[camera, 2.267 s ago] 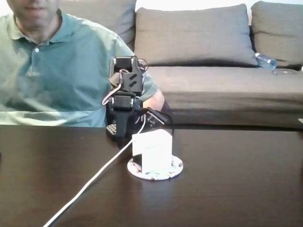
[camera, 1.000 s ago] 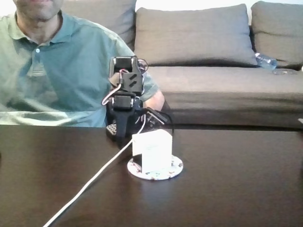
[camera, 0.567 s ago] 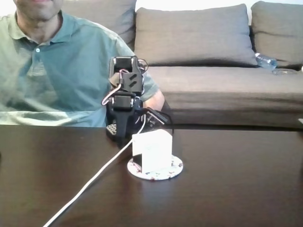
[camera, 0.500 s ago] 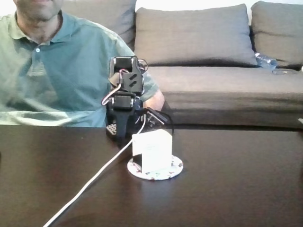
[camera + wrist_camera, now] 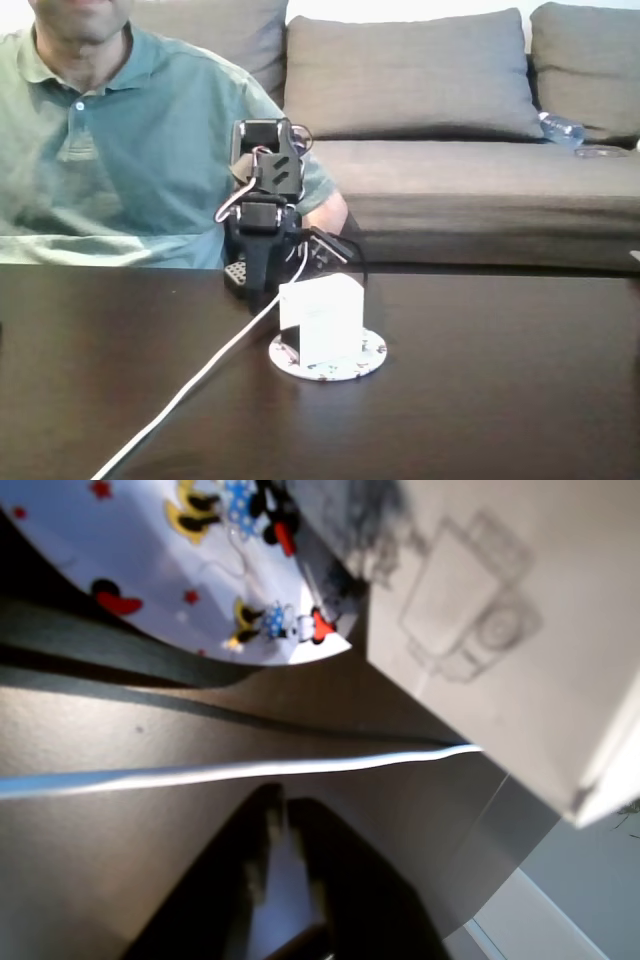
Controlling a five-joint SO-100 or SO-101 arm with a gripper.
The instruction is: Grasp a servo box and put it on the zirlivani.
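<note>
Arm (image 5: 262,215) folded upright; claw (image 5: 283,810) low, fingers nearly together.

In the fixed view, a small white cardboard servo box (image 5: 322,318), roughly cubic, stands upright on a flat round white zirlivani disc (image 5: 368,358), one corner turned toward the camera. The disc lies flat on the dark table, its rim with small coloured marks showing around the box's base. In the wrist view the box (image 5: 520,630) bears a faint line drawing, and the disc (image 5: 170,570) carries small cartoon figures in red, yellow and blue.
</note>
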